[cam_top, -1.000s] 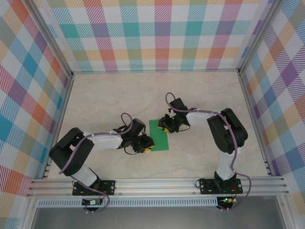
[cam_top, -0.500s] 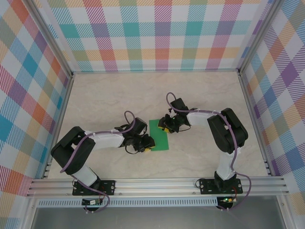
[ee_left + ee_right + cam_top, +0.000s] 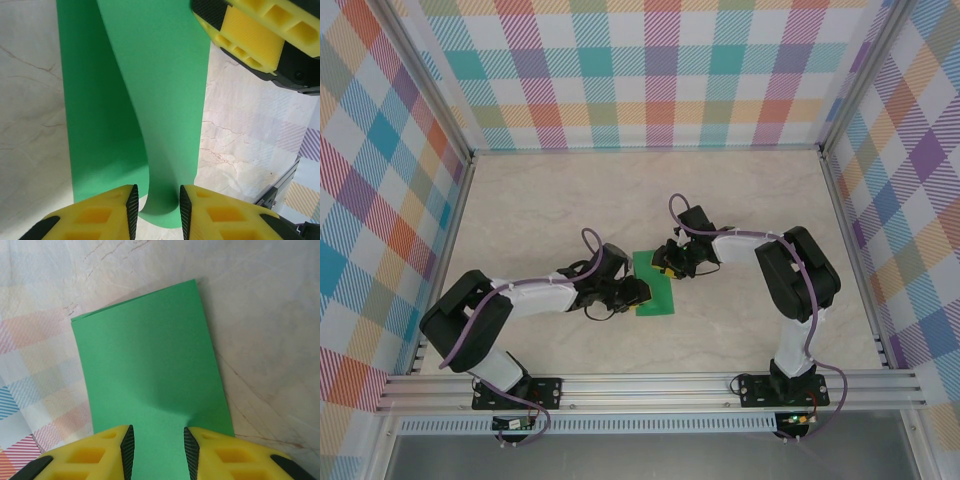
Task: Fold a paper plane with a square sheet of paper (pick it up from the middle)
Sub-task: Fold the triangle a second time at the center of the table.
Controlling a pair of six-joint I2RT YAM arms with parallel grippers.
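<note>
The square sheet of paper (image 3: pixel 656 283) is bright green and lies mid-table as a folded upright rectangle, not a plane shape. My left gripper (image 3: pixel 637 296) is low at its near left edge. In the left wrist view a loose upper layer (image 3: pixel 165 125) curls up off the lower one and passes between the open jaws (image 3: pixel 156 205), close against the right pad. My right gripper (image 3: pixel 666 266) sits at the sheet's far right edge. Its jaws (image 3: pixel 158 445) stand open over the flat paper (image 3: pixel 150 365), fingertips down on it.
The pale marble-patterned tabletop (image 3: pixel 570 200) spreads around the sheet. Plaid walls (image 3: pixel 660 70) enclose the back and both sides. A metal rail (image 3: pixel 650 385) runs along the near edge. The right gripper's yellow fingers (image 3: pixel 250 35) show at the top of the left wrist view.
My left gripper has slid right onto the sheet's near left edge and its jaws have widened slightly. The right gripper has stayed in place.
</note>
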